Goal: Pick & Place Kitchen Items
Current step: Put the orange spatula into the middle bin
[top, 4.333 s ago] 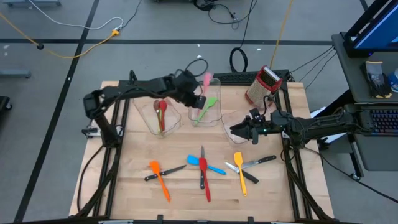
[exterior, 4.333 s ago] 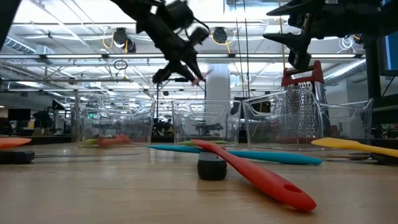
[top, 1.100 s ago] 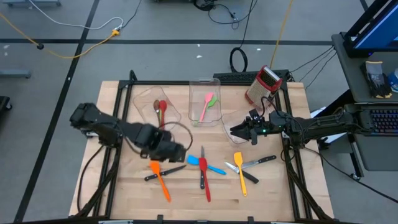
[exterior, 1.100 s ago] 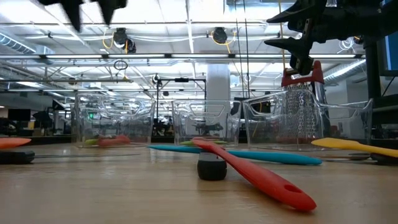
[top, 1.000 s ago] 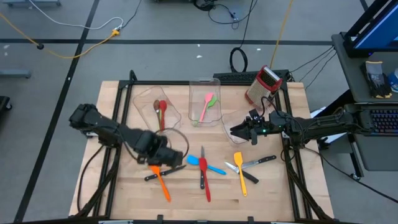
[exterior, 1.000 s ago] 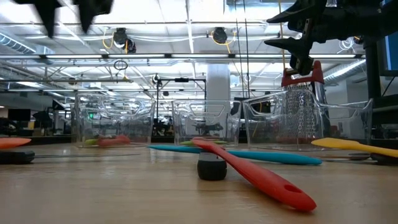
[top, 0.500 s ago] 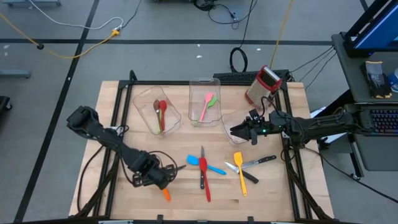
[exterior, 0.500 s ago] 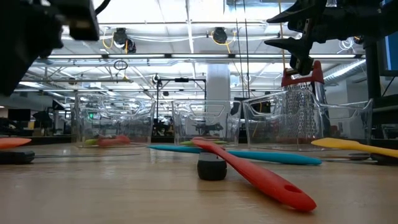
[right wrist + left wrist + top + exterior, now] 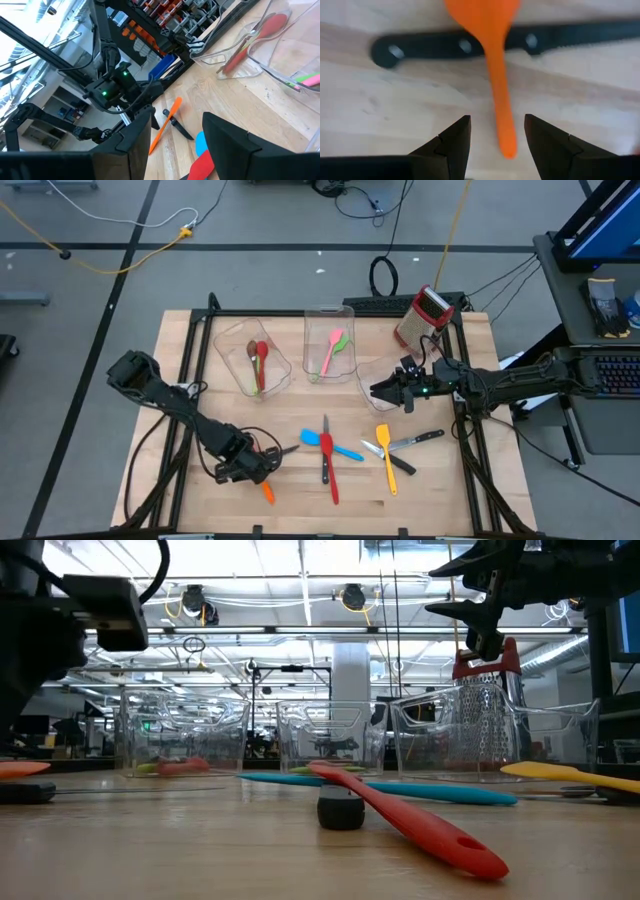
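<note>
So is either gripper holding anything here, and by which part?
Nothing is held. The left gripper hangs open over the orange spatula, fingers either side of its handle, not closed. The right gripper waits open above the table.

Wooden table [image 9: 180, 360] — bins [image 9: 330, 345], grater [image 9: 421, 318], scattered utensils [image 9: 325, 455].

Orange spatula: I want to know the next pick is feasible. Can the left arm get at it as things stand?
Probably yes. The left pincer is open right over the orange spatula, its handle lying between the fingers. The spatula lies across a black knife, on top, so nothing covers it.
</note>
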